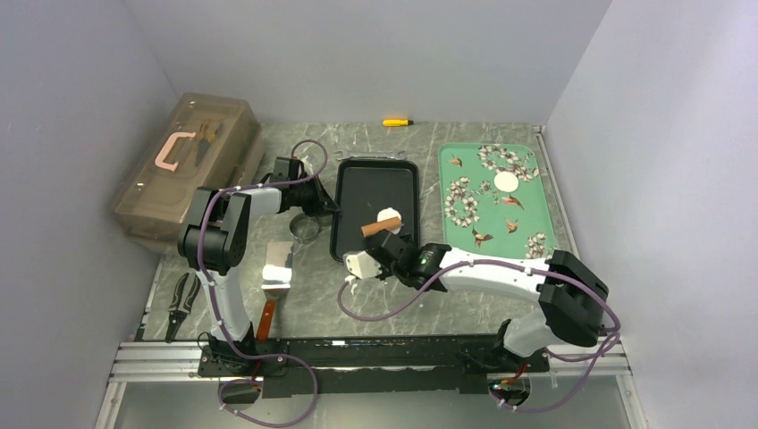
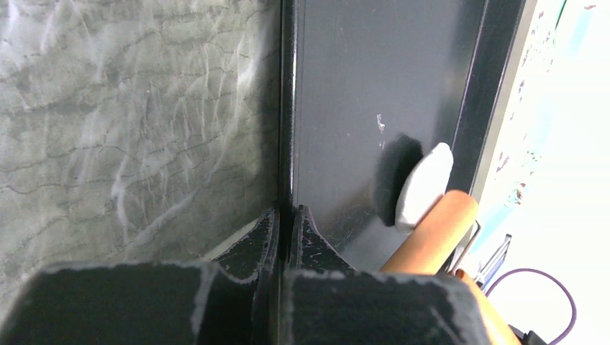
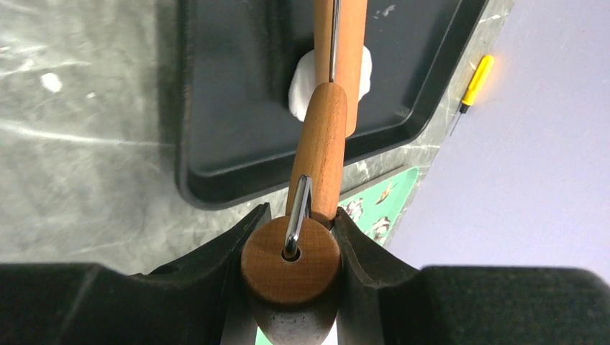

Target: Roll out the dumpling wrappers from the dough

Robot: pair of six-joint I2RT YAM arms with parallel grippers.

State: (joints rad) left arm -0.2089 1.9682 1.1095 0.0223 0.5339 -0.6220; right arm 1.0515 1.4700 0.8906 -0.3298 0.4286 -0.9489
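Right claw grips roller, pointing away, atop dough.

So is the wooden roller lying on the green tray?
No, the wooden roller is over the dough in the black tray, held by the right pincer.

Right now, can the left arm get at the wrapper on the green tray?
Probably not: its end effector is shut on the black tray's rim, and the wrapper lies far across, past the dough and roller.
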